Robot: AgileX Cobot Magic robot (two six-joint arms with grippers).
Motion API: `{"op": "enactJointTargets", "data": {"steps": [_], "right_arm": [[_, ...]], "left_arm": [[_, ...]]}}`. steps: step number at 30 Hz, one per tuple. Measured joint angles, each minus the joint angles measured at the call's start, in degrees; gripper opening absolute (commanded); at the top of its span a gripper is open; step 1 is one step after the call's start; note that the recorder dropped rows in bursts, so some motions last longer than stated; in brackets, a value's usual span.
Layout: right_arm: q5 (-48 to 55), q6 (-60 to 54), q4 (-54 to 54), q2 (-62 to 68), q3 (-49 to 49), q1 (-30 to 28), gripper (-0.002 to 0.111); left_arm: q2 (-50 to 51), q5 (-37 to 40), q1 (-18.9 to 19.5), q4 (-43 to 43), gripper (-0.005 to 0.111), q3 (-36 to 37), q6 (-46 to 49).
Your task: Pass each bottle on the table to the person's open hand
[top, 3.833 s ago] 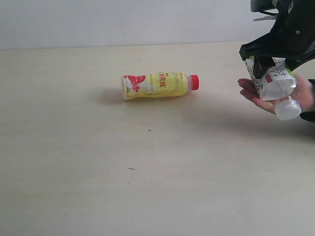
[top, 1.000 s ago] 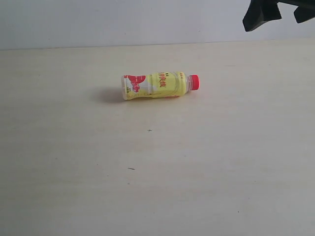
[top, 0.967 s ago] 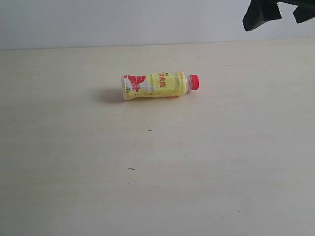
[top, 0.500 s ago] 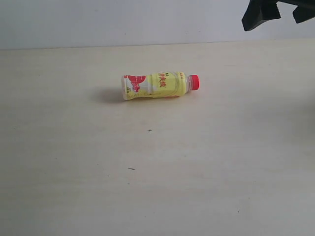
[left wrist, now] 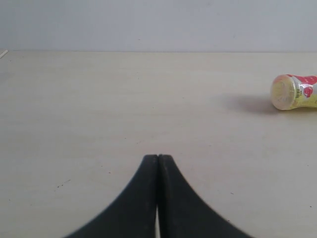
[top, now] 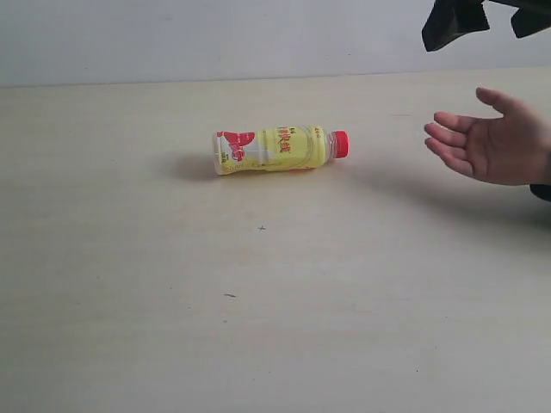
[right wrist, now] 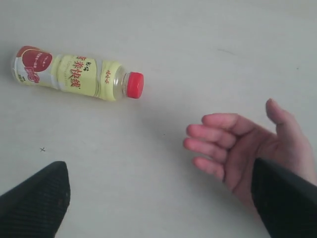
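Note:
One yellow bottle [top: 275, 149] with a red cap lies on its side on the beige table [top: 258, 301], cap toward the right; the wrist views also show it [right wrist: 79, 73] [left wrist: 294, 92]. The other bottles are out of view. A person's open hand [top: 491, 146] reaches in from the right edge, palm up and empty, and shows in the right wrist view [right wrist: 242, 146]. My right gripper [top: 482, 17] hangs high at the top right, above the hand, open and empty [right wrist: 161, 196]. My left gripper [left wrist: 158, 158] is shut, empty, well above bare table, far from the bottle.
A pale wall [top: 215, 39] runs behind the table's far edge. A few tiny dark specks [top: 262, 228] mark the table surface in front of the bottle.
The person's empty open hand has come back into view at the right, below my right gripper. The yellow bottle has not moved. The white-capped bottle seen earlier in the hand is gone.

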Motion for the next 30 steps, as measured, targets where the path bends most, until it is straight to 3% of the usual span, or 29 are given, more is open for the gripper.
{"op": "enactJointTargets", "data": {"steps": [17, 24, 30], "right_arm": [[-2.2, -0.7, 1.1, 2.4, 0.0, 0.0, 0.093], [-4.4, -12.0, 4.8, 2.9, 0.0, 0.0, 0.088], [-12.6, -30.5, 6.3, 5.6, 0.0, 0.0, 0.087]], "left_arm": [[0.0, 0.0, 0.0, 0.0, 0.0, 0.0, 0.0], [0.0, 0.0, 0.0, 0.0, 0.0, 0.0, 0.0], [0.0, 0.0, 0.0, 0.0, 0.0, 0.0, 0.0]]}}
